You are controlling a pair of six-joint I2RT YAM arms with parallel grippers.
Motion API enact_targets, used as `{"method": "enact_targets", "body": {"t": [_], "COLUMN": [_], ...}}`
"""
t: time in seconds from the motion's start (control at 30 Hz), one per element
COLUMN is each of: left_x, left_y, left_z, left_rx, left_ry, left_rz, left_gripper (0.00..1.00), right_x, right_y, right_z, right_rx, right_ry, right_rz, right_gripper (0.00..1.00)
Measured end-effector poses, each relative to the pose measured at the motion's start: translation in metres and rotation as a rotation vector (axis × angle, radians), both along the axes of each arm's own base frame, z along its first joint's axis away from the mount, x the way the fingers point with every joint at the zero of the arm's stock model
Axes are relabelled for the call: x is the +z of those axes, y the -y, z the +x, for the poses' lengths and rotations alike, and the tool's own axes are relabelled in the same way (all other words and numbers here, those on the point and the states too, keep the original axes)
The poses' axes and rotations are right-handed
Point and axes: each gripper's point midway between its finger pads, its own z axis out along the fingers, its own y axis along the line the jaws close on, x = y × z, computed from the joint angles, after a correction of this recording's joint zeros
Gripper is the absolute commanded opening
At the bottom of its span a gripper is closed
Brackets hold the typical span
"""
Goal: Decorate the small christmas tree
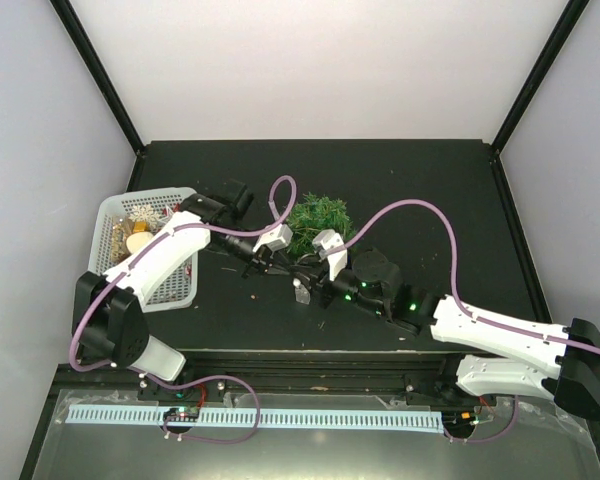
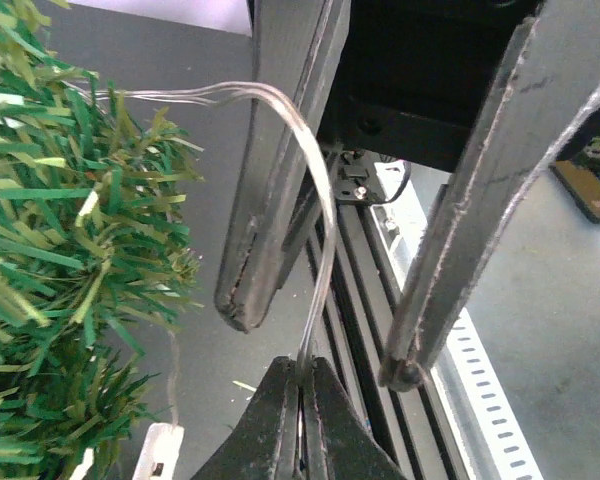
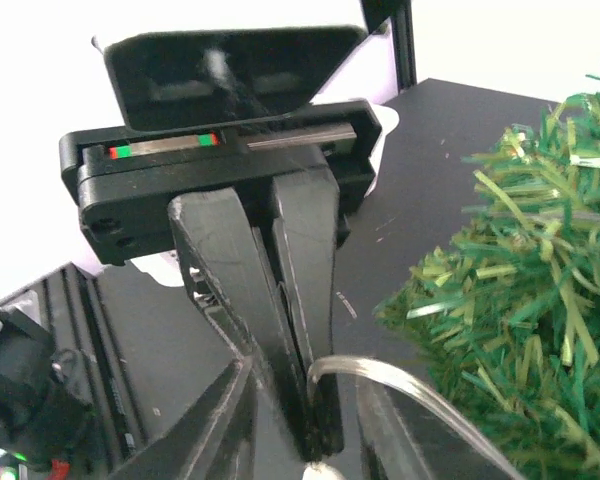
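**Left end effector** point(image 2: 302, 385): shut tight on a clear wire point(image 2: 329, 235), pinched right at the fingertips.

**Right end effector** point(image 2: 318, 345): parted a little, fingers standing either side of the left one's tips. Nothing visibly gripped. Wire passes close along one finger; contact cannot be told.

**Clear wire**: thin and springy-looking. Arches up from the left pinch and over into the branches of the small christmas tree point(image 1: 318, 215).

**Small christmas tree**: mid-desk, just beyond both end effectors, bushy green. Pot not in view.

**Small white box** point(image 1: 300, 292): on the desk point(image 1: 430, 180), just on the near side of the end effectors. Probably the wire's end piece.

**Basket** point(image 1: 145, 194): at the left edge of the desk, holding gold and pale trinkets, well apart from the tree.

**Step in hand, as judged**: passing the wire from right to left, ready for winding round the tree.

**Handling notes**:
- Open the right fully and draw it back toward the near right before moving the left, so that the arch of wire cannot catch on a finger.
- Hold the left pinch firm, since so thin a wire could slip.
- Lead the wire round with slack rather than pull, as so light a tree may slide or tip.
- Press the wire down among the needles, not across their tips, or it may spring off.
- Watch the white box for dragging.
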Motion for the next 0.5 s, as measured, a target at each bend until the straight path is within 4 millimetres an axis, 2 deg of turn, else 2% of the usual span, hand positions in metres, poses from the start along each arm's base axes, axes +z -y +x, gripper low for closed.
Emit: {"method": "enact_targets", "body": {"t": [0.07, 0.13, 0.3, 0.33, 0.5], "left_x": [0.002, 0.003, 0.007, 0.008, 0.011], "left_y": [-0.001, -0.003, -0.009, -0.011, -0.017], "left_z": [0.002, 0.004, 0.01, 0.013, 0.026], "left_rx": [0.005, 0.013, 0.04, 0.048, 0.094], "left_ry": [0.017, 0.038, 0.105, 0.121, 0.188], "left_rz": [0.022, 0.048, 0.115, 0.131, 0.208], "left_gripper": [0.02, 0.02, 0.02, 0.02, 0.01], "right_x": [0.0, 0.005, 0.025, 0.028, 0.034], "right_y": [0.001, 0.004, 0.015, 0.017, 0.026], "right_z": [-0.001, -0.003, -0.01, -0.011, -0.017], "right_rx": [0.001, 0.004, 0.007, 0.01, 0.014], "right_ry": [-0.01, -0.002, 0.024, 0.03, 0.035], "right_rz": [0.003, 0.013, 0.065, 0.07, 0.073], "right_gripper": [0.48, 0.53, 0.65, 0.71, 0.73]}}
